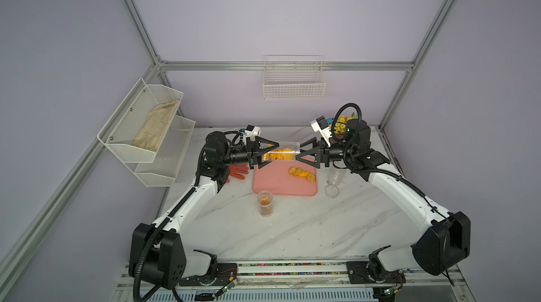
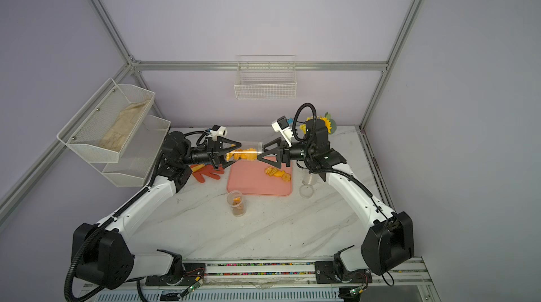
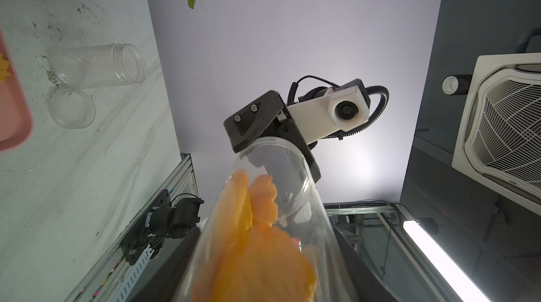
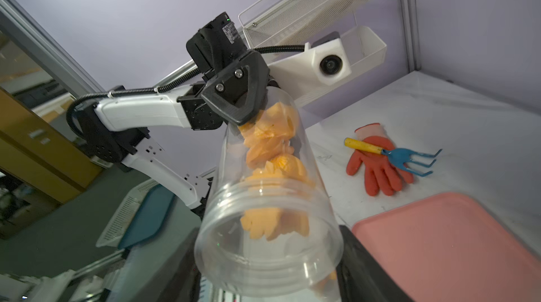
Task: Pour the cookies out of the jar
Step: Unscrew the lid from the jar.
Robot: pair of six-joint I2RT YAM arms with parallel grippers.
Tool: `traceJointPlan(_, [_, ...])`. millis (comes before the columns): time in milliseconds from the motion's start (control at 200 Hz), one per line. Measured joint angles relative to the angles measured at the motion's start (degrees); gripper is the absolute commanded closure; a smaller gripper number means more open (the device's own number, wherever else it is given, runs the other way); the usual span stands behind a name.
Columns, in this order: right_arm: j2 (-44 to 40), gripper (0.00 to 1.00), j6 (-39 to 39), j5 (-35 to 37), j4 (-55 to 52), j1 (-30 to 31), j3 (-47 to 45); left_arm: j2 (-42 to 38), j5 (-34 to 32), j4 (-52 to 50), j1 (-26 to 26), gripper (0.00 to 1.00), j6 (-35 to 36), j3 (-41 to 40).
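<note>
Jar (image 1: 292,147) clamped by shut left hand (image 1: 274,152); right hand (image 1: 298,152) closed around mouth; cookies (image 1: 281,154) may be blocked there.

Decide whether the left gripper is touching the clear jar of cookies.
Touching. The right wrist view shows the left gripper clamped on the closed end of the jar, with one black finger pressed flat against its wall.

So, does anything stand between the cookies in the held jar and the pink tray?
Apparently no lid; the jar's mouth is open, with the right gripper around it; below, the tray has bare room.
</note>
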Motion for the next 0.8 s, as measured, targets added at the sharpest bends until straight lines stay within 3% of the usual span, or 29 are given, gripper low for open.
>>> traceJointPlan(350, [-4.7, 0.45, -27.32, 8.57, 0.52, 1.07, -3.48, 0.0, 0.46, 0.26, -0.31, 0.4, 0.0, 0.0])
traceJointPlan(800, [-12.96, 0.41, -46.58, 16.39, -2.36, 2.08, -8.9, 0.46, 1.92, 0.42, -2.36, 0.4, 0.02, 0.0])
